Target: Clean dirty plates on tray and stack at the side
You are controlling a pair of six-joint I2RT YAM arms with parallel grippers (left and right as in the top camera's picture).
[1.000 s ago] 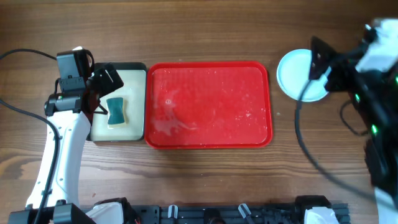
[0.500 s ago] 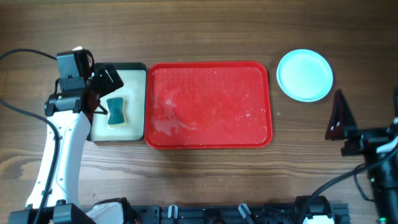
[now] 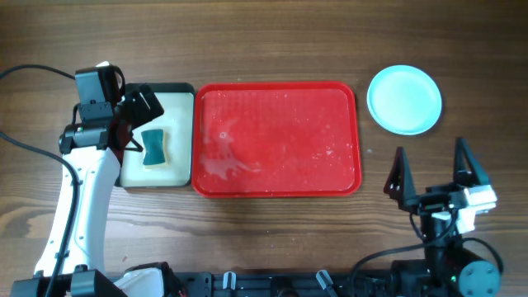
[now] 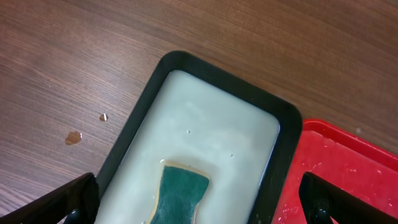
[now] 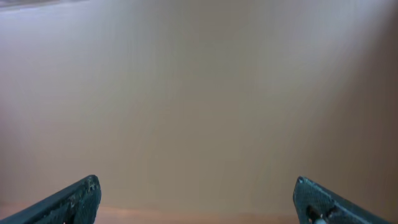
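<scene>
**Finally clear: right arm backs off the plates**

Within the last second the right arm has left the far right of the worktop (image 3: 272,41), where it hung over the plates (image 3: 403,100), and swung back to the near right edge. The right tool (image 3: 430,148) now sits well apart from them, its two fingers spread wide with nothing between them. Its wrist view gives only a blurred tan surface with the fingertips at the two lower corners.

With the arm gone, the plates show in full. From above they read as one pale-blue round on bare wood, just right of the tray (image 3: 280,124) and not touching it. How many lie under the top one cannot be told from overhead.

The red tray carries no plates at all, only a wet, spotty film, thickest near its left side.

The left arm has not moved in that time. The left tool (image 3: 139,124) hovers over the small dark-rimmed tray (image 3: 177,89) that sits against the red tray's left edge, fingers apart and empty. The green sponge (image 3: 153,148) lies in it, free of any grip.

My reading is that stacking is done and the retreat marks the end of the job. With no plates on the tray and both tools empty, nothing seems left but parking.
</scene>
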